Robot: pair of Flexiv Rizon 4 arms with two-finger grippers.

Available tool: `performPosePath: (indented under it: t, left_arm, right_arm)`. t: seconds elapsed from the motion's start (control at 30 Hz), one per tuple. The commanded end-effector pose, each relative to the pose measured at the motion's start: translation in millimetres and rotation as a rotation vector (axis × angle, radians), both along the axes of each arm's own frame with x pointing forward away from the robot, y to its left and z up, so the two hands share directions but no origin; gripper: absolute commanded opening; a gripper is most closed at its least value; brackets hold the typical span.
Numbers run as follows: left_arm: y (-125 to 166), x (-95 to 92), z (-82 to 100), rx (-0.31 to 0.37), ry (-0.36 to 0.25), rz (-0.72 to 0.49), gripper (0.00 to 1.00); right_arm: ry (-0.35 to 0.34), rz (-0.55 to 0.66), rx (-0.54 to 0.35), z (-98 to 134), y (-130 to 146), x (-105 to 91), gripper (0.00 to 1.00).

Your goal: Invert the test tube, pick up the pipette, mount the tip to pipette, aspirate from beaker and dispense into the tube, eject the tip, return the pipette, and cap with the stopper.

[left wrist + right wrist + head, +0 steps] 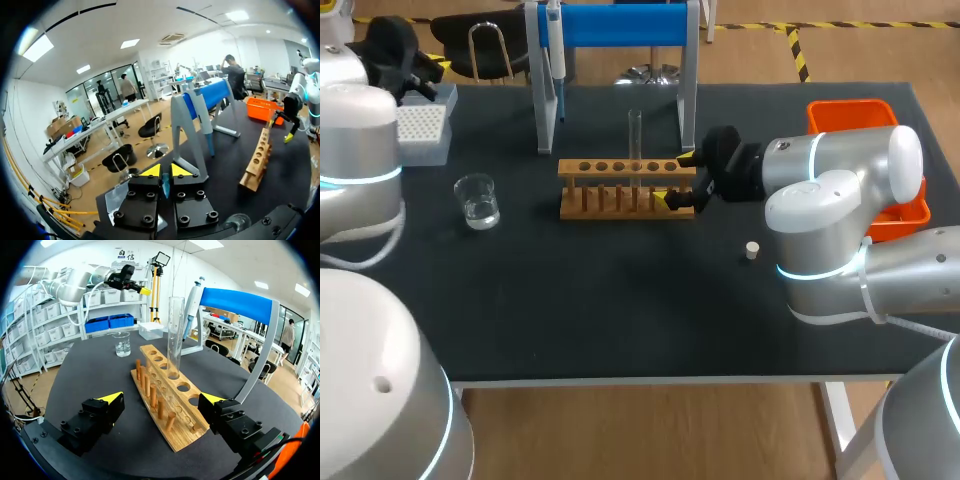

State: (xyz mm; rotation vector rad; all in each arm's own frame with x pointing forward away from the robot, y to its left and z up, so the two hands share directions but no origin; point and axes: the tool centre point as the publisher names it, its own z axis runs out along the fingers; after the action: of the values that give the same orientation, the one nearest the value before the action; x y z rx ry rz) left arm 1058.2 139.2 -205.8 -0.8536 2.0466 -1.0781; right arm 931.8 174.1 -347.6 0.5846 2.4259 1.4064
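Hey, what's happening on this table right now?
Only a pipette tip is held, in the left hand. The right hand sits open around the end of the wooden rack, where the test tube stands upright. The left hand is shut near the tip box. The pipette hangs on its stand; beaker and stopper sit on the table.

L arm, silver-grey w/ blue-lit joint rings, comes in from the left and folds twd the back. L gripper, black two-finger w/ yellow tips, has its tips drawn together, barely a slit btwn them. R arm, same silver-grey build, reaches in from the right twd the middle w/ wrist approx level; R gripper, black w/ yellow tips, is spread wide, fingers well apart.
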Motion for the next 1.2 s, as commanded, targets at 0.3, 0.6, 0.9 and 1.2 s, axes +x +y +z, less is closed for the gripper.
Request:
performPosePath:
  t: [0.3, 0.6, 0.9, 1.2]
  left_arm:
    - [12, -17.5, 14.0, -0.007, 0.062, -0.071, 0.0]
    - [-34, -74.2, 33.3, 0.004, 0.098, -0.186, 0.0]
    - [-141, -170.9, 44.2, -0.006, 0.23, -0.369, 0.0]
    - [-200, -202.5, 58.5, -0.032, 0.307, -0.523, 0.0]
  right_arm:
    - [0.0, -0.001, 0.0, 0, 0, -0.3, 1.0]
    - [0.0, -0.001, 0.0, 0, 0, -0.3, 1.0]
    - [0.0, -0.001, 0.0, 0, 0, -0.3, 1.0]
    - [0.0, -0.001, 0.0, 0, 0, -0.3, 1.0]
